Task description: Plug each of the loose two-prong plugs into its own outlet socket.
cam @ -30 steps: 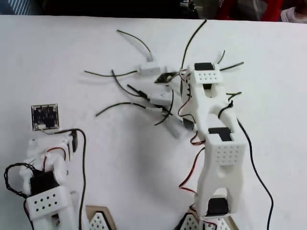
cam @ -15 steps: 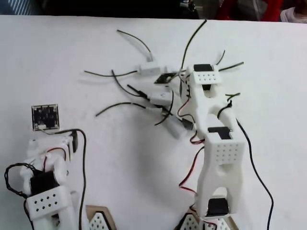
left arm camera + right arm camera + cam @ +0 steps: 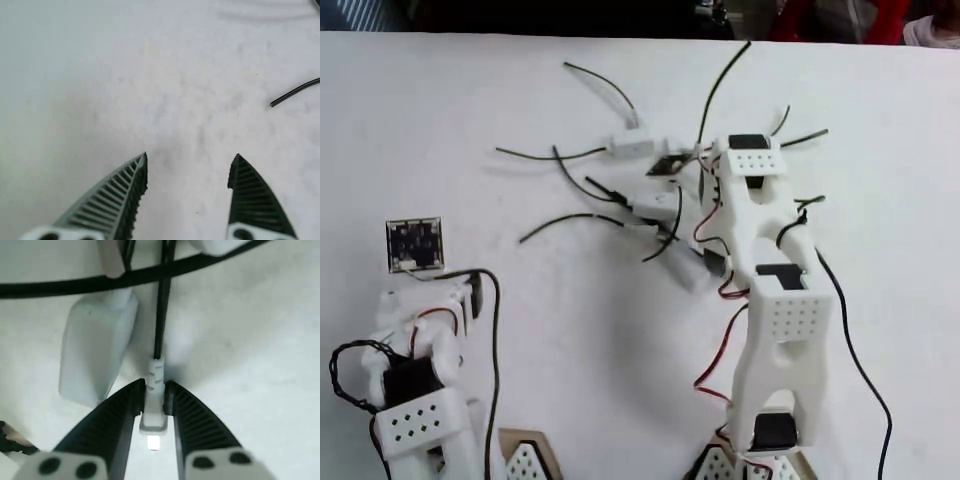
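at the left of the desk (image 3: 570,350) the left arm (image 3: 420,400) sits folded back, and the small black square board (image 3: 413,243) at its end is its own wrist camera. the left pincer (image 3: 190,156) is spread wide with nothing between its ribbed fingers (image 3: 125,195). below it there is bare desk, with a loose black wire end (image 3: 295,92) off to one side. toward the middle lies a tangle of black cords (image 3: 570,217) and small white pieces (image 3: 632,146); from above i can't tell which are plugs and which are sockets. the right arm (image 3: 775,310) stretches out to that tangle. the right pincer (image 3: 155,386) is closed tight on a slim white plug (image 3: 154,412), whose black cord (image 3: 161,315) runs straight away from the tips. just beside the plug a larger white block (image 3: 97,352) lies flat on the desk.
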Controlling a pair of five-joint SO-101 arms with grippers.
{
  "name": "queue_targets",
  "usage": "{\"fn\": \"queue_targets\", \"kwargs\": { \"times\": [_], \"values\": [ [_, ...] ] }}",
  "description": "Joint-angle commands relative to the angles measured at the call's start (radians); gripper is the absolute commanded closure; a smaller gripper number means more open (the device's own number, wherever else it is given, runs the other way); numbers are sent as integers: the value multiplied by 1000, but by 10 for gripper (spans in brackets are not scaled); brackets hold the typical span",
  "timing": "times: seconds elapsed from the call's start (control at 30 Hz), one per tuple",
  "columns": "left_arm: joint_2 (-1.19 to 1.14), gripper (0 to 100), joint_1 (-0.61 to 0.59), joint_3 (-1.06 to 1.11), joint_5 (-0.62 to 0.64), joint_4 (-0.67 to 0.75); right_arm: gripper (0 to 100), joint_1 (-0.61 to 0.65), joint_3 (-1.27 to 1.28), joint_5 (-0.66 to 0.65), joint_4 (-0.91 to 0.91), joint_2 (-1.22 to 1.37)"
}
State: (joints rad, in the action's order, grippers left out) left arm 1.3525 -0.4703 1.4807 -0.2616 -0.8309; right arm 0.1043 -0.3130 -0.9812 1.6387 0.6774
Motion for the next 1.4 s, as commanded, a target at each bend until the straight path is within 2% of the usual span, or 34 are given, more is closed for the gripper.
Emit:
{"fn": "queue_targets", "kwargs": {
  "times": [0.0,0.3,0.6,0.9,1.1,1.27,1.37],
  "values": [
    [25,736,-8,-8,2,26,982,-13,-5,-8,70,-53],
    [25,736,-8,-8,2,26,982,-13,32,-3,79,-351],
    [25,736,-8,-8,2,26,982,-4,344,-2,77,-865],
    [25,736,-8,-8,2,26,982,-12,468,6,73,-1349],
    [25,736,-4,-8,2,26,982,-2,505,190,-18,-1566],
    [25,736,-2,-11,5,26,982,35,701,358,-220,-1676],
    [25,736,-2,-11,11,44,982,108,862,474,-361,-1739]
  ]
}}
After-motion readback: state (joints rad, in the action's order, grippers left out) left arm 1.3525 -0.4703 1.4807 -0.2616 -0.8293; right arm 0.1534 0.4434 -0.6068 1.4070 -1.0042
